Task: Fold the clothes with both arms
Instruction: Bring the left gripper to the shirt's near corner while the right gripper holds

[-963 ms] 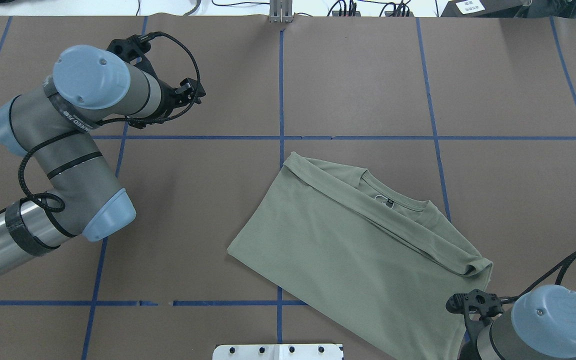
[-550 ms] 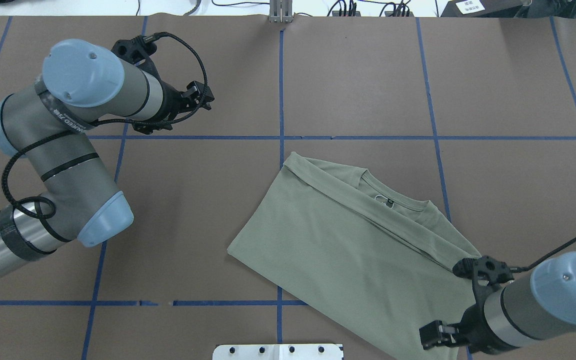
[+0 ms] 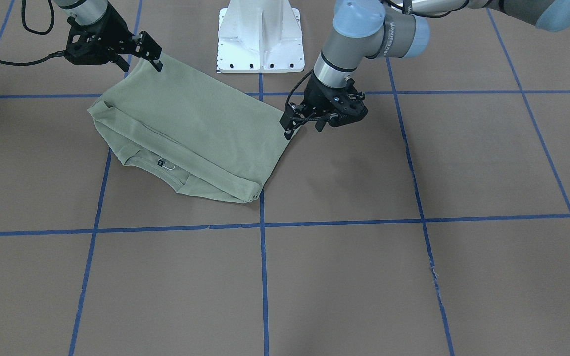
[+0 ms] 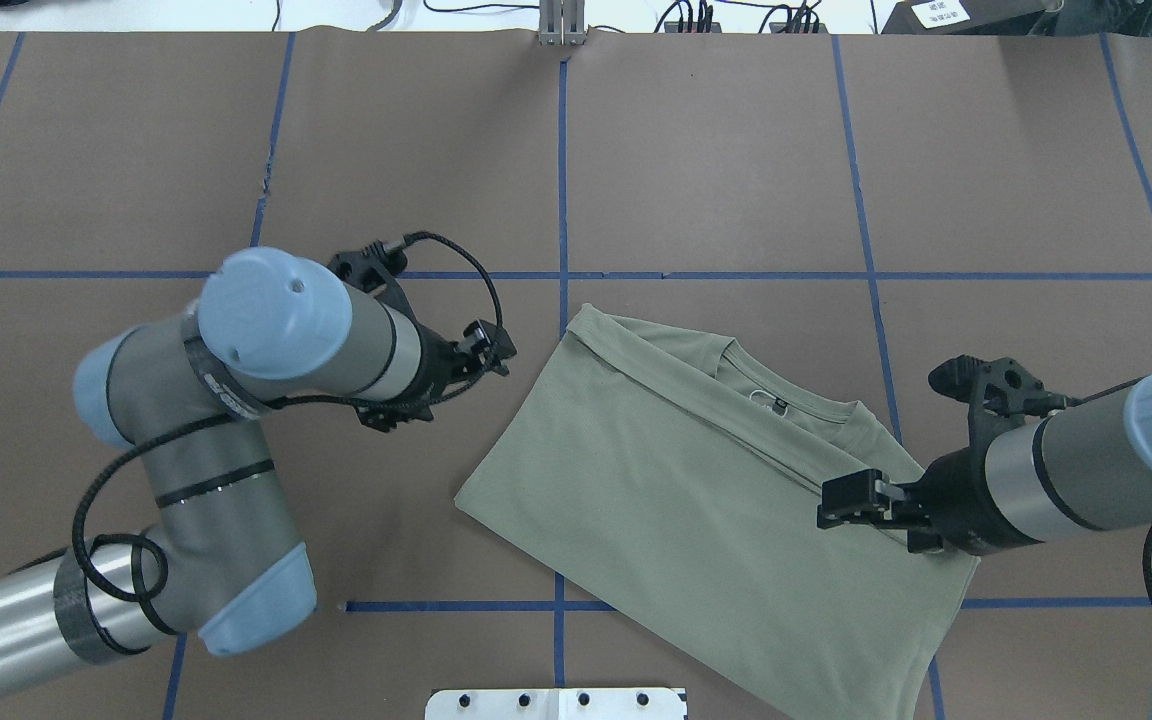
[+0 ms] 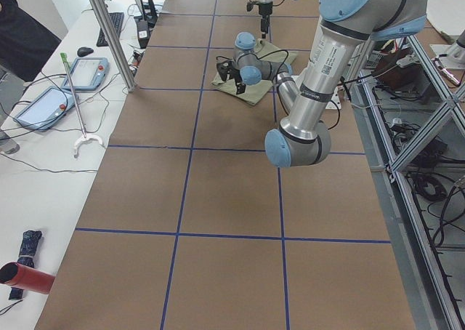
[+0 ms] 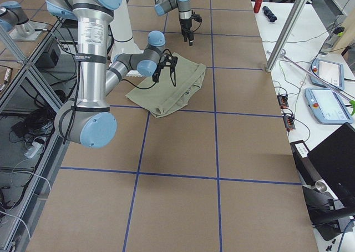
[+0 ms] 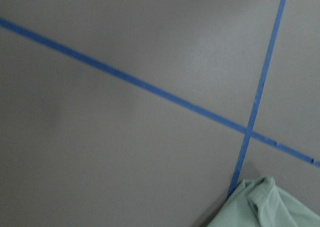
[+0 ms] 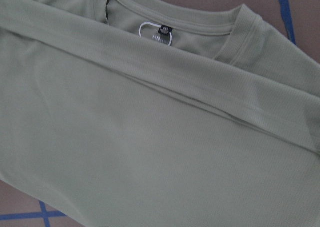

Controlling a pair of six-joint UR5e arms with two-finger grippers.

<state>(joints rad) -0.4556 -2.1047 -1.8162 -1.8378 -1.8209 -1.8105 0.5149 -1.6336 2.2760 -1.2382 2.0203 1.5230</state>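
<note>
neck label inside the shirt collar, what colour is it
The neck label is black; it shows best in the right wrist view.

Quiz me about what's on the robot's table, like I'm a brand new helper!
1. True or false: the shirt is red.
2. What colour are the lines taped on the table? A blue, B yellow, C white.
3. Fill in: the little black label sits inside the shirt's ___.

Key: 1 false, it is green. 2 A. 3 neck.
</note>
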